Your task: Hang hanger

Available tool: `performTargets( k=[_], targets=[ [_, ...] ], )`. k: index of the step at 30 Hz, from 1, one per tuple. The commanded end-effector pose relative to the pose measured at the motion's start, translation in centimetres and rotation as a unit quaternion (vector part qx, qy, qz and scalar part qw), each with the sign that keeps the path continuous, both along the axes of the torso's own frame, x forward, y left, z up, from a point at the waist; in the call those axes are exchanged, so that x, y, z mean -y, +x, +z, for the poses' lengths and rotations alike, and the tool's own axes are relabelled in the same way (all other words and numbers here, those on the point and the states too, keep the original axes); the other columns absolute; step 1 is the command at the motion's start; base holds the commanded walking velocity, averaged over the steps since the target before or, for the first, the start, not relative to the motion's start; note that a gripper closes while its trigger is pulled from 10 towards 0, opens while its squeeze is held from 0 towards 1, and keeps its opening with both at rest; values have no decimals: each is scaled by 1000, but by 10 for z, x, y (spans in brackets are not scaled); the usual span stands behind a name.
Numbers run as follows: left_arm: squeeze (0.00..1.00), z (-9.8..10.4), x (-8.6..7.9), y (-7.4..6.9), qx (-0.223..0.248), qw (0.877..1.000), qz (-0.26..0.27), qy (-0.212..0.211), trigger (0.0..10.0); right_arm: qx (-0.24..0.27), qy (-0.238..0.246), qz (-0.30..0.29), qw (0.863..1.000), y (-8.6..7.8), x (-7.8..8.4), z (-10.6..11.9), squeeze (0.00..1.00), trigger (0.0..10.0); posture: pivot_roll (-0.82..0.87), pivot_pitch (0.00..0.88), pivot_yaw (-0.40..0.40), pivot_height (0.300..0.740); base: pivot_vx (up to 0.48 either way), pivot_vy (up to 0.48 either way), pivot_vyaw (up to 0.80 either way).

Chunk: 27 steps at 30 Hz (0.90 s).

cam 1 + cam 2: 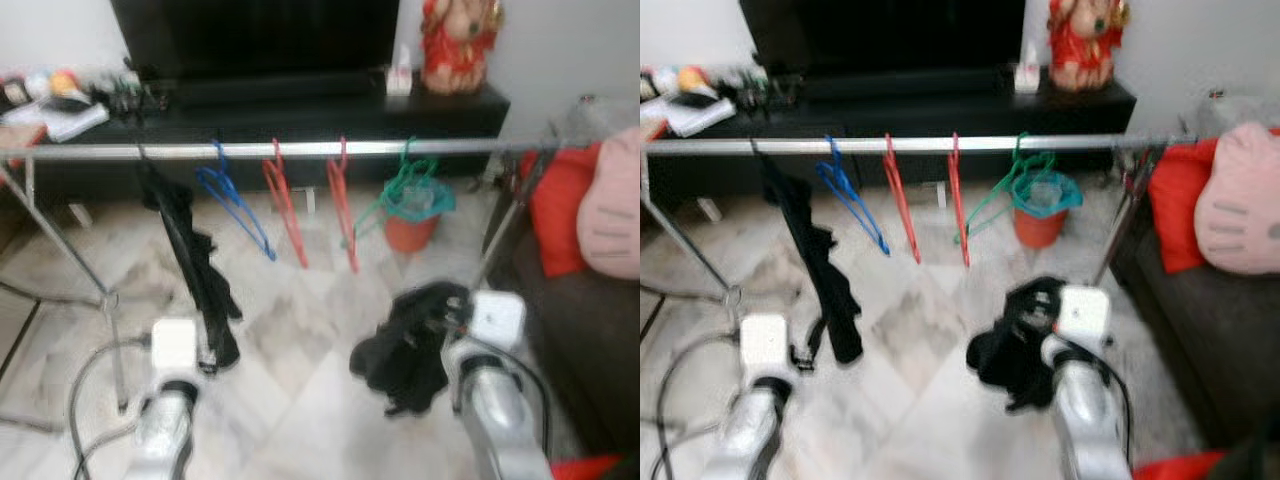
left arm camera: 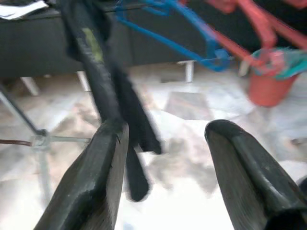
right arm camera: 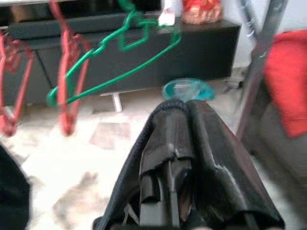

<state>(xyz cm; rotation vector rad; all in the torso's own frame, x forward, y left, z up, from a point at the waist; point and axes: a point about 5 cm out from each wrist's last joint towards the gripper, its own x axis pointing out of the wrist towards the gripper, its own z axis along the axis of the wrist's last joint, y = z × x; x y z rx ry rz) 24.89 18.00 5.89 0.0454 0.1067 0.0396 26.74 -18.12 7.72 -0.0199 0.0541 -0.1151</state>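
A silver clothes rail [image 1: 320,150] runs across in front of me. On it hang a blue hanger [image 1: 232,200], two red hangers [image 1: 284,205] [image 1: 342,205] and a green hanger [image 1: 400,190]. A long black garment [image 1: 195,265] hangs at the rail's left end. My left gripper [image 2: 165,163] stands open low beside that garment's bottom end, with nothing between its fingers. My right gripper [image 3: 184,115] is shut on a bunched black garment [image 1: 410,350], held low below the green hanger. Whether a hanger is inside the bundle is hidden.
A black TV stand [image 1: 300,110] lies behind the rail, with a red figurine [image 1: 460,45] on it. An orange bucket [image 1: 412,222] sits on the marble floor. A dark sofa with a red cushion [image 1: 560,205] and pink plush [image 1: 612,205] is at right. Rack legs [image 1: 70,260] and a cable [image 1: 85,385] are at left.
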Motion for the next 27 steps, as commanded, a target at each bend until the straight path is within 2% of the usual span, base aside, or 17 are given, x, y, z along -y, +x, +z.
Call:
performTargets(
  k=[1,7,16,19,27],
  targets=[
    [0,4,-5,0,12,1000,1,4,10000,25,10,10,1000,5,-7,10,0,10000,-40,0,16,740,0,0,0],
    [0,7,-2,1,16,1000,-9,18,10000,22,10,8,1000,5,-6,8,0,10000,-38,0,12,740,0,0,0],
    [0,9,0,1,19,1000,-14,7,10000,22,12,8,1000,6,-6,8,0,10000,-37,0,12,740,0,0,0],
    [0,8,2,2,16,999,-35,29,10000,19,13,7,1000,6,-6,7,0,10000,-35,0,13,740,0,0,0],
    [0,12,4,5,26,999,-30,18,10000,24,26,3,999,7,-8,9,0,10000,-32,0,13,740,260,0,0]
  ],
)
